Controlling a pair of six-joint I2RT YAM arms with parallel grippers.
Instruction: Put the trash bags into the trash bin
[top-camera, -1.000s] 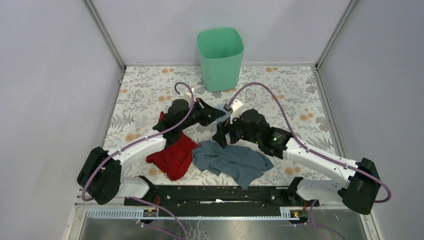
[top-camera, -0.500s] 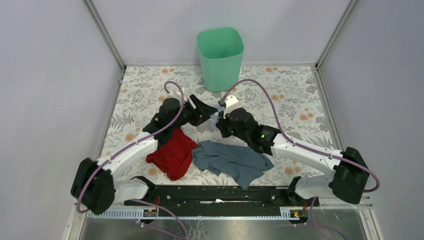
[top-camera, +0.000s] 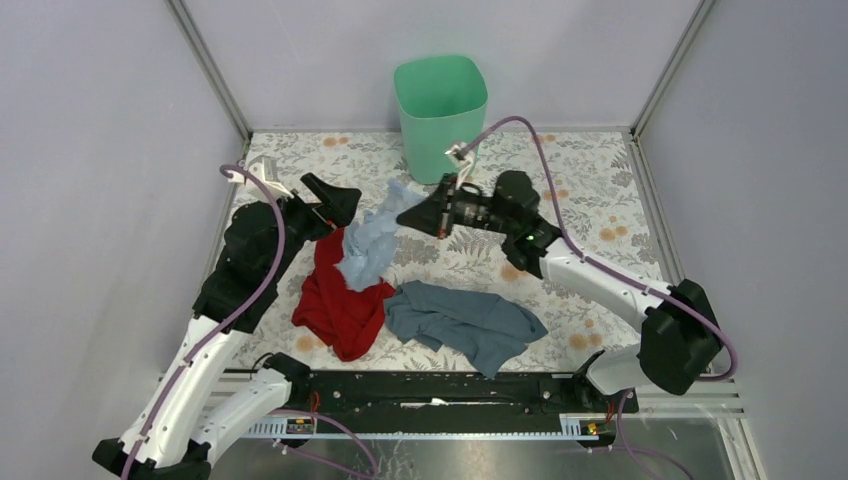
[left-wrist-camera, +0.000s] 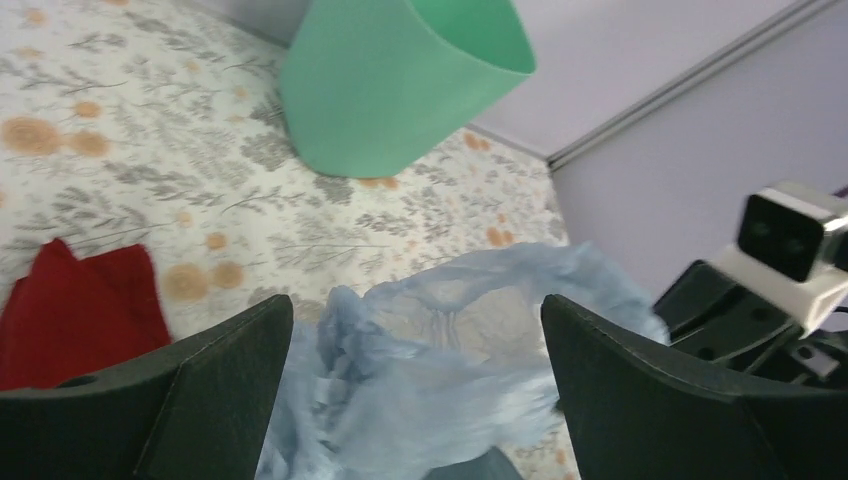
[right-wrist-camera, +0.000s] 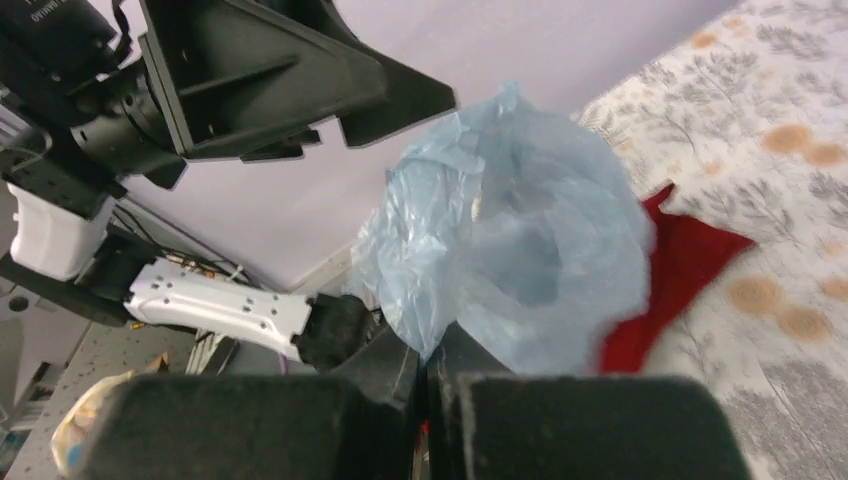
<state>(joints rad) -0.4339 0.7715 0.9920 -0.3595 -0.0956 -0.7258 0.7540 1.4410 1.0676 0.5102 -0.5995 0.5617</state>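
**A:** Left fingers (top-camera: 338, 193), compared with a second ago?

**B:** They were closed and low over the middle of the bench (top-camera: 600, 190), tip to tip with the right ones. Now they are spread wide, raised, and drawn back to the left. The whole left arm has swung out toward the left wall.

**A:** Right fingers (top-camera: 412, 216)?

**B:** They were apart. Now they are pinched together on the trash bag (top-camera: 368, 245), lifted, and moved back nearer the trash bin (top-camera: 441, 115).

**A:** The bag itself?

**B:** It was hardly visible between the two arms before. Now it is pulled up into the open, hanging from the right fingers, with its lower end in the air above the red cloth (top-camera: 335, 305).
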